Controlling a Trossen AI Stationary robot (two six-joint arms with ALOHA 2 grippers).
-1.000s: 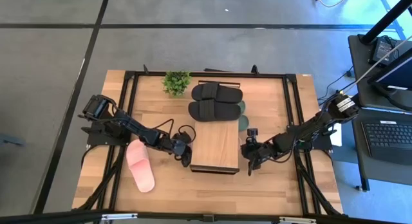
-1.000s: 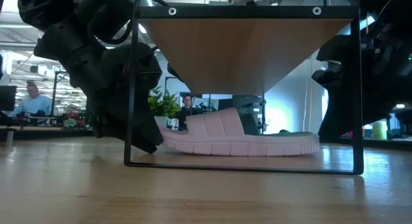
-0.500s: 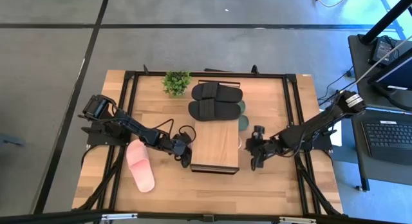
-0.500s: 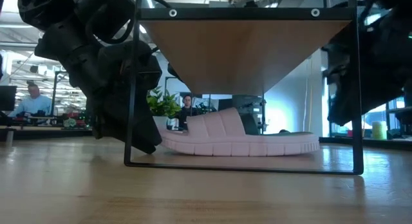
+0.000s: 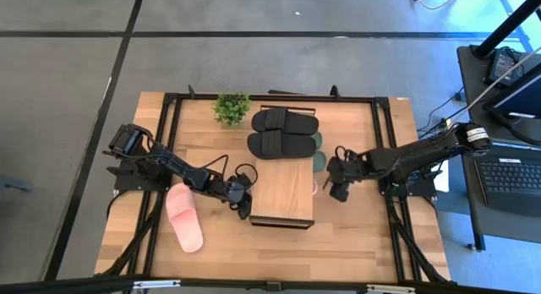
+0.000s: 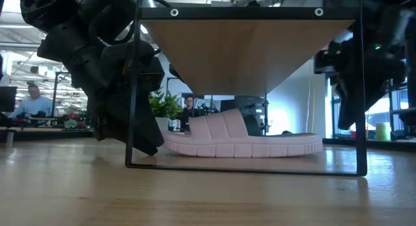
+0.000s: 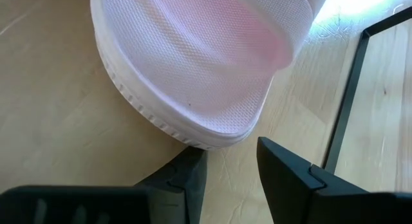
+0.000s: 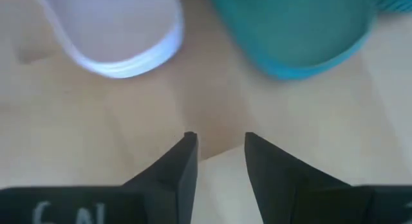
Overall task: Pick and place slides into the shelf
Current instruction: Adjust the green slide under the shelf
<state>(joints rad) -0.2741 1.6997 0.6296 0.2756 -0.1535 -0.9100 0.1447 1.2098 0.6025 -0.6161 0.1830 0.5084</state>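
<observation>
The shelf stands mid-table, and two black slides lie side by side at its far end. One pink slide rests sole-down on the table under the shelf. Its end is just ahead of my left gripper, which is open at the shelf's near left corner. A second pink slide lies on the table left of the shelf. My right gripper hangs open above the table right of the shelf. It faces the ends of the pink slide and a green slide. My left gripper has one fingertip right at the sole edge of the pink slide's end, coming slanting down from the table's left. I cannot tell whether it touches. Nothing lies between the fingers.
A small potted plant stands at the far edge, left of the black slides. The green slide peeks out at the shelf's right side. The shelf's dark frame legs stand close by my left gripper. People sit in the room behind the table.
My right gripper has drawn away from the shelf's near right corner. It has moved toward the table's far edge and risen a little, and its arm has swung round. The pink slide under the shelf and my left gripper have stayed put.
</observation>
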